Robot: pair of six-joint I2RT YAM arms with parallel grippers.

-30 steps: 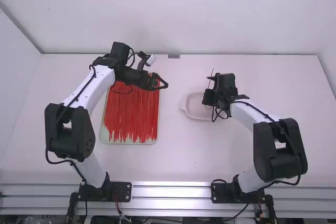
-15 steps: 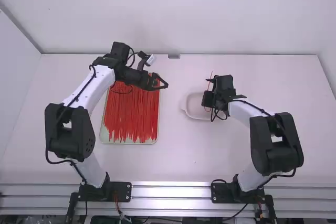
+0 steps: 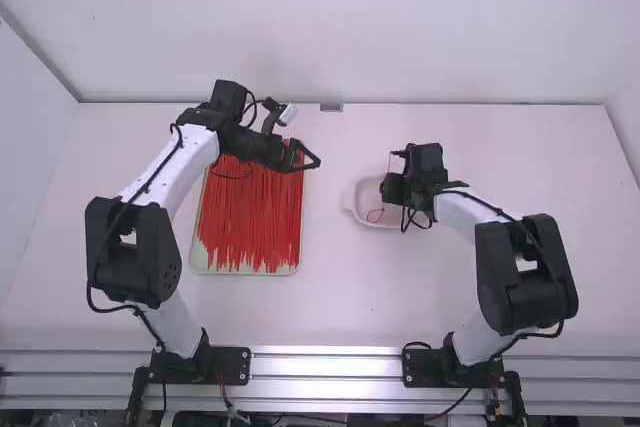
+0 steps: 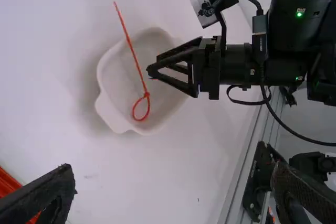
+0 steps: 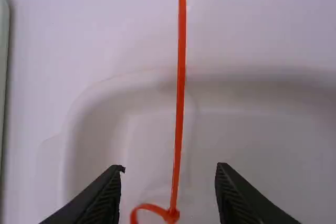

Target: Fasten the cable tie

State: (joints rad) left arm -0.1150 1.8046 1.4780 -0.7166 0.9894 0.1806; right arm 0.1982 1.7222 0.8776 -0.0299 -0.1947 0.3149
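My right gripper point(image 5: 168, 168) hangs spread over the bowl point(image 4: 113, 119), pinching nothing. The looped tie point(image 4: 137, 72) rests in the bowl, its tail over the rim toward 12 o'clock. My left gripper point(image 3: 308, 159), also spread, hovers over the tray's point(image 3: 245, 269) 1 o'clock corner.

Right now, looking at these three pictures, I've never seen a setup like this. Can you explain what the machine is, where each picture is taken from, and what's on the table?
This is a robot with a left arm and a right arm, both mounted at the edge of a white table. One picture looks down from above. The other two come from a camera on each arm's wrist. The left gripper is open, above the far end of a tray of straight red cable ties. The right gripper is also open, at a white bowl. One red tie lies in the bowl, closed into a small loop, with its tail reaching over the rim. Neither gripper holds anything.
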